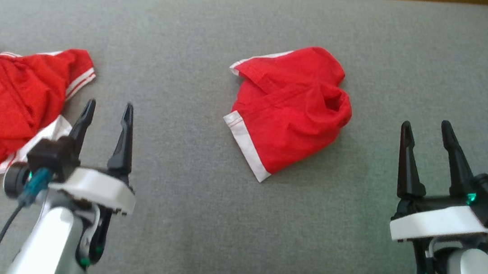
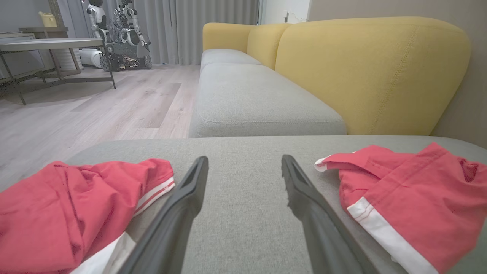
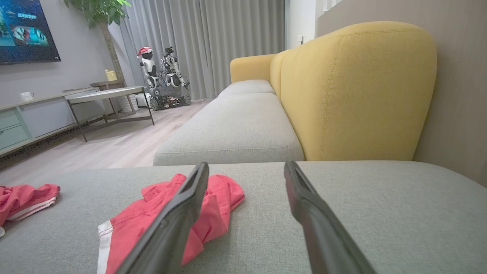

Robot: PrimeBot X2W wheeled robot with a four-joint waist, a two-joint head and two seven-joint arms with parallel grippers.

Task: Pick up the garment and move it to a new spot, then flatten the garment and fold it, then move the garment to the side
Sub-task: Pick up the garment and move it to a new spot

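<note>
Both pincers are hanging released and empty over the grey seat cushion (image 1: pixel 181 39). The left gripper (image 1: pixel 110 104) is showing its two dark fingers spread with bare upholstery between them, and the right gripper (image 1: pixel 426 124) is standing the same way, well apart on the other side. The red garment (image 1: pixel 290 110) is lying crumpled near the middle of the cushion, between the two grippers and a little beyond their tips, its white-trimmed hem turning toward the robot and its right part bunching into a hump. A second red garment (image 1: pixel 2 102) is sitting in a heap at the cushion's left edge, just beside the left gripper. Which of the two is being worked is not certain from these views; I am taking the middle piece, since it is lying within reach of both arms. Judgement: flattening is not yet done. Risks I am noting from here: a pinch on the hump catching several layers, so the cloth is lifting as a wad rather than opening; a low approach digging fingertips into the soft cushion; the left arm, swinging inward, snagging the heap beside it and dragging it along; thin cloth slipping out of a shallow grip.
</note>
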